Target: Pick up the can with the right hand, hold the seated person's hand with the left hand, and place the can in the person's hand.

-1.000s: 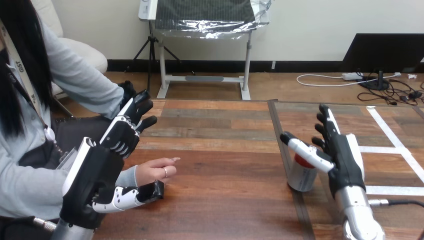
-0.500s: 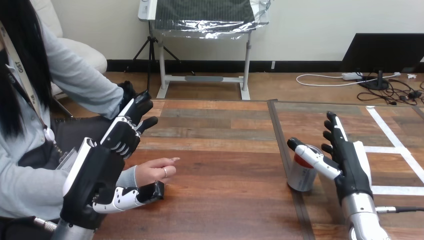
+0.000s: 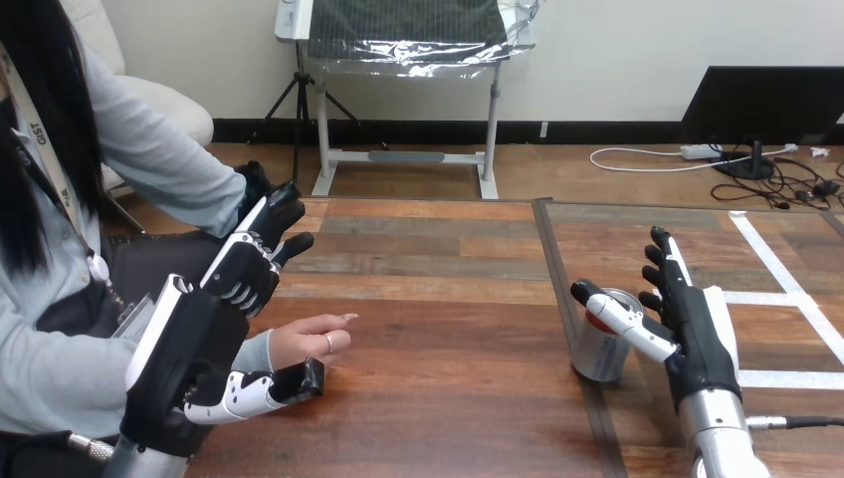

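A silver can (image 3: 598,347) with a red band stands upright on the table, right of the seam. My right hand (image 3: 699,330) is just to its right, open, fingers straight and pointing away from me; its thumb reaches across the can's near top edge. The person's hand (image 3: 311,341) rests on the table at the left, fingers pointing right. My left hand (image 3: 204,334) stands over the person's wrist, open. Its fingers (image 3: 261,246) stretch up and away, and its thumb (image 3: 261,389) is held well above the table just in front of the person's hand.
A dark seam (image 3: 557,274) splits the table into left and right boards. White tape lines (image 3: 786,287) cross the right board behind my right hand. The person's other arm (image 3: 169,164) reaches in at the upper left, near my left fingertips.
My right hand has sunk and drawn back toward me and to the right, so more of the can's top now shows. The left hand and the person's hand have stayed put.
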Available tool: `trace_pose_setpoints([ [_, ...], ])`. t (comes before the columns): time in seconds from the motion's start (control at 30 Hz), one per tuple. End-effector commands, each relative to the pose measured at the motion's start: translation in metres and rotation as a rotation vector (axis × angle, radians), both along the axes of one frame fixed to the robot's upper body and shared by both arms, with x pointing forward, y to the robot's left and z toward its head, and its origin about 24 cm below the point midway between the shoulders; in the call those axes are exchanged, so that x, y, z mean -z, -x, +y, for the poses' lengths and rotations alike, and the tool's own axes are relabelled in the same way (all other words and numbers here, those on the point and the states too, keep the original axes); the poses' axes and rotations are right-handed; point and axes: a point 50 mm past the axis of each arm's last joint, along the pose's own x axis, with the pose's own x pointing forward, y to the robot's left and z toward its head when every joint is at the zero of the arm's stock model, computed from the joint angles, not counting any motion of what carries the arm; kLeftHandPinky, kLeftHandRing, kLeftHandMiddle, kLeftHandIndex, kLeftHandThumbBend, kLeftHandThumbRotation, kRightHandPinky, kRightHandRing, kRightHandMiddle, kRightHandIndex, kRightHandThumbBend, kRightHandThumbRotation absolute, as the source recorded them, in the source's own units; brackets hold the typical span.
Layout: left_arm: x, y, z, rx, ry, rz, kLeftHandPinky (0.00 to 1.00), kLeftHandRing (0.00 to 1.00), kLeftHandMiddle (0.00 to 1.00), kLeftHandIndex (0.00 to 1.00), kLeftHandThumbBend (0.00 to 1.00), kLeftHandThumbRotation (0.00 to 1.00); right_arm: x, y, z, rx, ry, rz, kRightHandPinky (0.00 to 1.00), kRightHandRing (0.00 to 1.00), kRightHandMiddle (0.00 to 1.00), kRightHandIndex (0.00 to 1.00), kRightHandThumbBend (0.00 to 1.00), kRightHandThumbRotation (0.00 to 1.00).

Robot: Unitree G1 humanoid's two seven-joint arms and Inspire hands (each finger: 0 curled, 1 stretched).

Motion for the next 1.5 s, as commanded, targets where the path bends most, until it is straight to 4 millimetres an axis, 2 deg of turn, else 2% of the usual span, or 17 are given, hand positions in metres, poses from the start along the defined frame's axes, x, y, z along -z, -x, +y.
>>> trace_pose_setpoints([
  [0.0, -0.015, -0.008, 0.001, 0.010, -0.008, -0.068, 0.90, 0.97, 0.99, 0.95, 1.00, 0.49, -0.015, -0.011, 0.006, -0.014, -0.015, -0.087, 0.90, 0.94, 0.96, 0.98, 1.00, 0.45],
  [0.7, -0.013, -0.007, 0.000, 0.026, 0.003, -0.064, 0.91, 0.98, 0.98, 0.94, 1.00, 0.47, -0.008, -0.006, 0.011, -0.017, -0.019, -0.062, 0.85, 0.90, 0.93, 0.95, 1.00, 0.36],
  [1.47, -0.016, -0.007, 0.001, 0.032, -0.006, -0.074, 0.93, 0.98, 0.99, 0.95, 1.00, 0.47, 0.000, -0.002, 0.014, -0.009, -0.026, -0.024, 0.86, 0.90, 0.92, 0.95, 1.00, 0.28],
])
